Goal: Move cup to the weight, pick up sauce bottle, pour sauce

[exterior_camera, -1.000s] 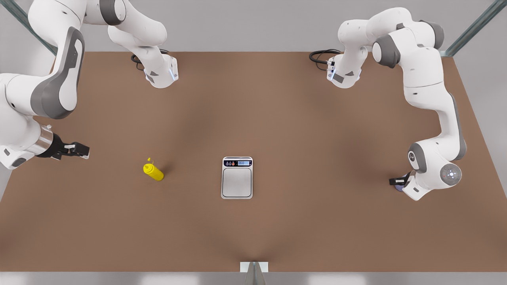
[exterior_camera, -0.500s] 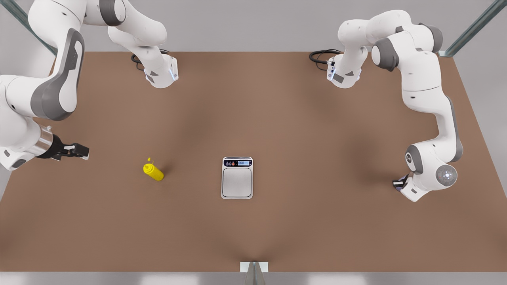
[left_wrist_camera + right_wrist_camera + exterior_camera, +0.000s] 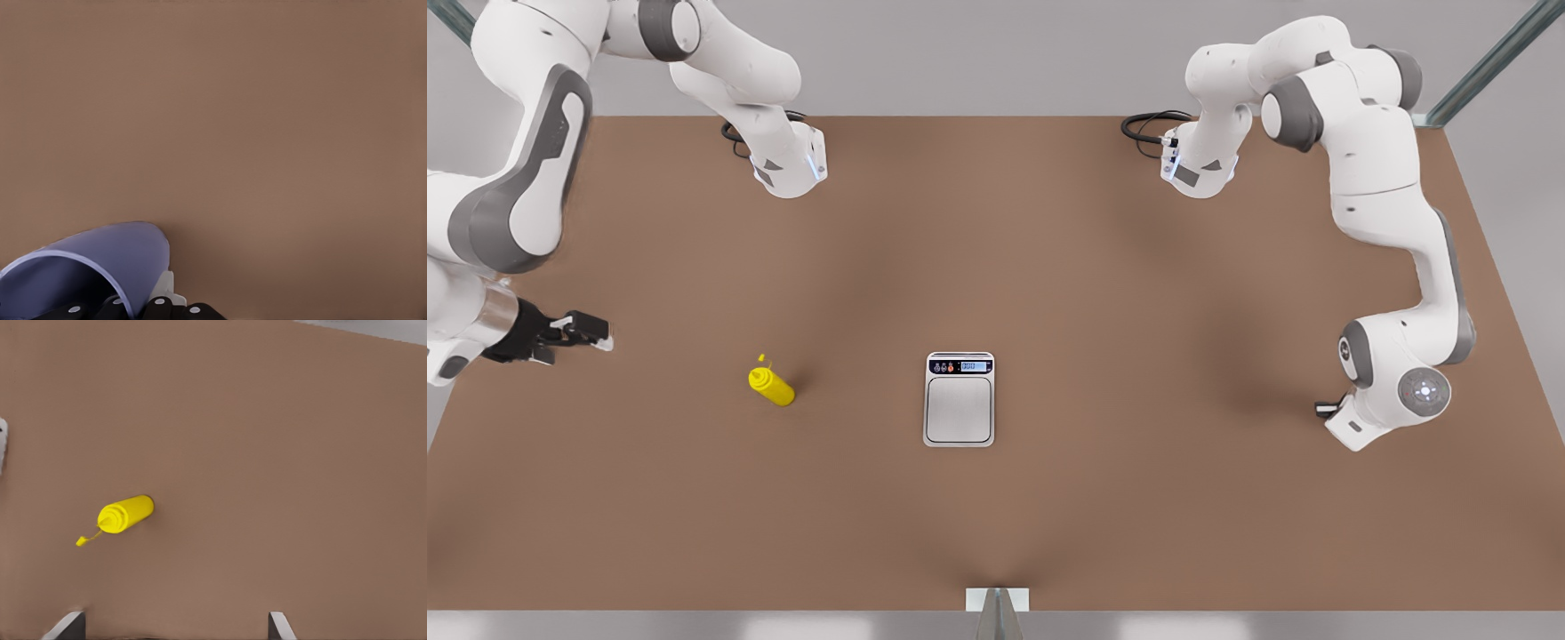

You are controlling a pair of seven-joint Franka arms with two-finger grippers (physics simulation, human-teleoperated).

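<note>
The lavender cup (image 3: 100,263) shows close up in the left wrist view, right against my left gripper (image 3: 133,310). In the front view my left gripper (image 3: 1327,409) is low over the table at the front view's right, and its wrist covers the cup. The yellow sauce bottle (image 3: 770,386) rests on the table left of centre, also seen as the bottle (image 3: 125,513) in the right wrist view. My right gripper (image 3: 591,333) hangs open at the front view's far left, well apart from the bottle. The silver weight (image 3: 959,400) sits at mid-table with nothing on its plate.
Both arm bases (image 3: 787,169) (image 3: 1199,169) stand at the back of the brown table (image 3: 1138,498), each with a black cable coil. A small metal bracket (image 3: 997,600) marks the front edge. Bare table lies between the weight and my left gripper.
My right gripper has drawn back toward the front view's left, away from the bottle. My left wrist has shifted over the cup, which now is covered in the front view.
</note>
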